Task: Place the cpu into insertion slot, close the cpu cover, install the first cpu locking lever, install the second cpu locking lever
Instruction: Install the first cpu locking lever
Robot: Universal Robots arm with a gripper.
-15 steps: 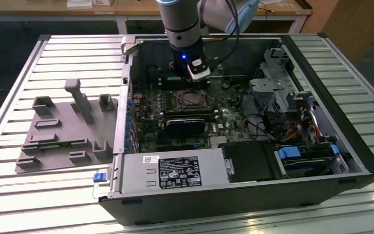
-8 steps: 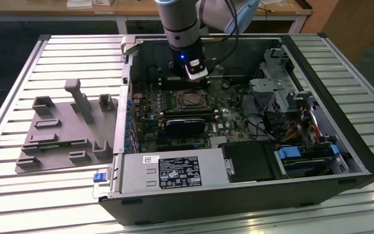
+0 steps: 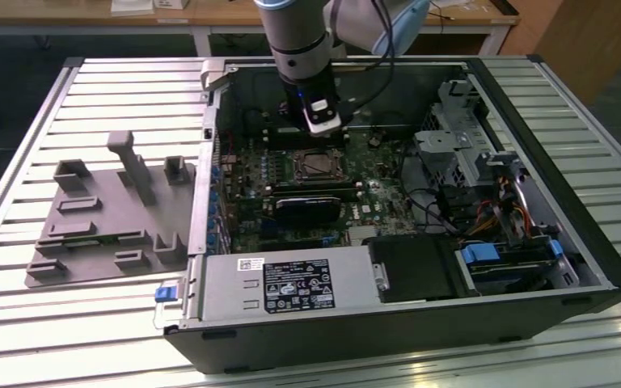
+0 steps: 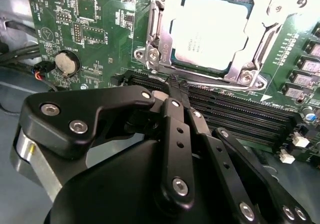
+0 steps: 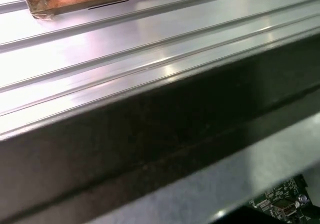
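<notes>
— Fingers?
— Pressed together, pinching nothing I can make out. The black metal gripper hangs close over the long black memory slots.
— And the chip?
— Just beyond those. The small flat cpu with the pale silver top sits in the silver-rimmed square insertion slot, mid-frame in the exterior view, inside the open black computer case. The thin silver cpu cover seems to lie over its edges.
— Handling?
— Light, stiff, probably delicate underneath. Grip the edges only.
</notes>
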